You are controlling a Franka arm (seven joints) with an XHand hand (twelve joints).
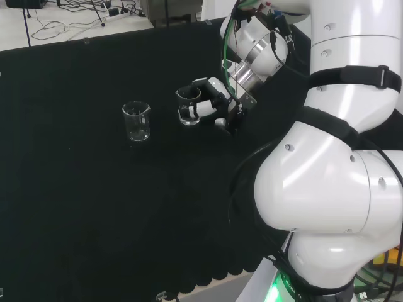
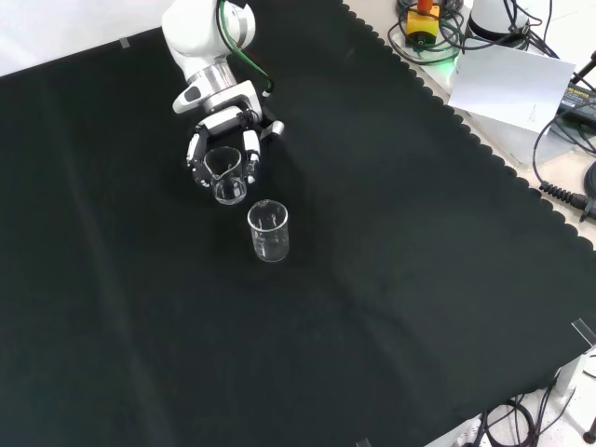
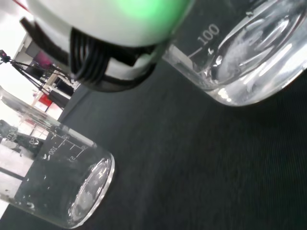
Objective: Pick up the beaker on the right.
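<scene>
Two clear glass beakers stand on the black cloth. In the head view the right beaker [image 1: 188, 105] sits inside the hand [image 1: 216, 104], and a white-tipped finger curls across its near side. The front view has the same beaker [image 2: 227, 176] between curled fingers [image 2: 251, 152] on both sides, under the hand [image 2: 222, 119]. I cannot tell whether its base touches the cloth. The other beaker [image 1: 136, 121] stands free, to the left in the head view and nearer the camera in the front view [image 2: 268, 230]. In the wrist view the held beaker [image 3: 249, 52] looms close and the free one [image 3: 53, 177] is farther off.
The arm's white links [image 1: 340, 170] fill the head view's right. The cloth's scalloped edge [image 2: 484, 140] runs along the front view's right, with a white sheet [image 2: 512, 84] and cables beyond. Open black cloth [image 2: 372, 307] lies around both beakers.
</scene>
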